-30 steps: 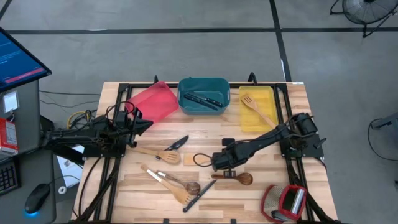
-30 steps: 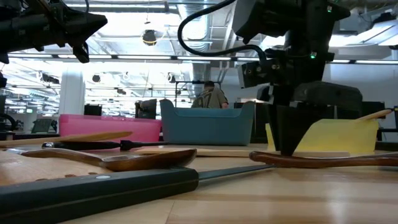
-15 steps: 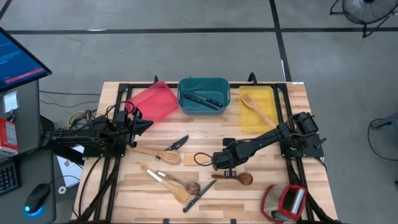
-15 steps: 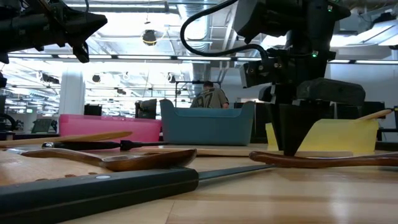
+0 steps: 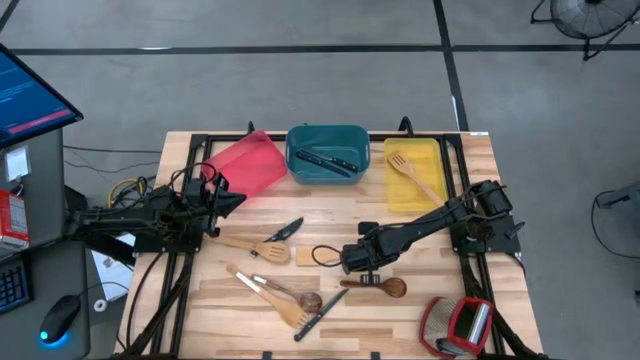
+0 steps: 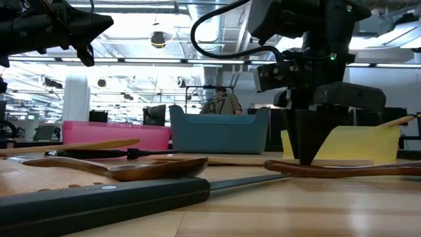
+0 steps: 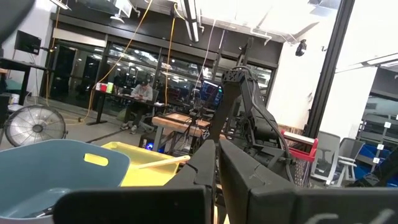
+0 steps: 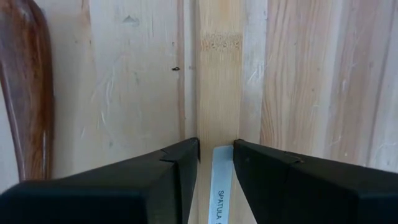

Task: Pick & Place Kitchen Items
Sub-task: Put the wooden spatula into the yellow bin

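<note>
The right pincer (image 5: 357, 262) is lowered to the worktop (image 5: 440, 280) near its middle, its fingers (image 8: 155, 180) part open astride the flat light wooden spatula (image 8: 219, 93) lying there, a dark wooden spoon (image 5: 378, 287) just beside it. The left pincer (image 5: 232, 200) is held clenched and empty above the worktop's left side, near the red tray (image 5: 248, 163). Further spatulas, spoons and knives (image 5: 275, 290) are scattered on the worktop.

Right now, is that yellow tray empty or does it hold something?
Not empty: the yellow tray holds one light wooden slotted spatula, lying diagonally inside it in the high view.
</note>
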Action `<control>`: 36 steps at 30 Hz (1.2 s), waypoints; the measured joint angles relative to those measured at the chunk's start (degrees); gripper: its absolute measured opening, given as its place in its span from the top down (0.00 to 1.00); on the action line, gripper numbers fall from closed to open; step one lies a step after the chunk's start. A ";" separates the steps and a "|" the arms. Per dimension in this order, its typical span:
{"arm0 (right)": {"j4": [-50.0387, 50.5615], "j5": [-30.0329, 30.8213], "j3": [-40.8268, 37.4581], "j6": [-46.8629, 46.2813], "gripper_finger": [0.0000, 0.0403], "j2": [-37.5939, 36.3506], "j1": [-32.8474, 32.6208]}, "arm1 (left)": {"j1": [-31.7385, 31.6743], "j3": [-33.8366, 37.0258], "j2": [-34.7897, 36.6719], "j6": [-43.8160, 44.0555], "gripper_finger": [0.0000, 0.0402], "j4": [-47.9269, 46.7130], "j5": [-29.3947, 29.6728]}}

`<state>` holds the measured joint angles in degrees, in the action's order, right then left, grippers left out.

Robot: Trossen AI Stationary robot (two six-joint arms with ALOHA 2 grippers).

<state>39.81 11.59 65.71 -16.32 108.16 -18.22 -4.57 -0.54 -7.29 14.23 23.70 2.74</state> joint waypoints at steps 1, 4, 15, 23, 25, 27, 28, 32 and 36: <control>0.00 -0.04 0.00 -0.22 0.72 0.00 -0.02 | 0.00 0.00 0.00 0.01 0.99 0.01 -0.01; -0.07 -0.90 0.00 -0.26 0.72 -0.02 -0.02 | 0.01 0.00 0.00 -0.01 0.99 0.00 -0.01; -2.36 -1.25 0.00 -0.26 0.72 -0.07 -0.02 | 0.00 0.00 0.00 0.01 0.99 -0.02 -0.01; -3.47 -1.24 -0.31 -0.26 0.72 -0.09 -0.02 | 0.01 -0.02 0.00 -0.01 0.99 -0.02 -0.01; -3.36 -1.22 -0.65 -0.28 0.72 -0.13 -0.02 | 0.01 0.00 0.00 -0.01 0.99 -0.02 -0.02; -3.37 -1.22 -0.68 -0.57 0.72 -0.13 -0.02 | -0.01 0.00 0.00 0.01 0.99 -0.02 0.00; -3.38 -1.22 -0.68 -0.72 0.72 -0.13 -0.02 | 0.00 0.00 0.00 0.01 0.99 -0.02 -0.01; -3.38 -1.22 -0.70 -0.72 0.72 -0.13 -0.02 | 0.00 0.00 0.00 0.00 0.99 -0.02 -0.01; -3.37 -1.22 -0.70 -0.74 0.72 -0.13 -0.02 | -0.01 0.00 0.00 -0.01 0.99 -0.02 -0.02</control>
<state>36.45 10.37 65.01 -17.06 108.03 -18.24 -4.58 -0.54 -7.29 14.22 23.68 2.72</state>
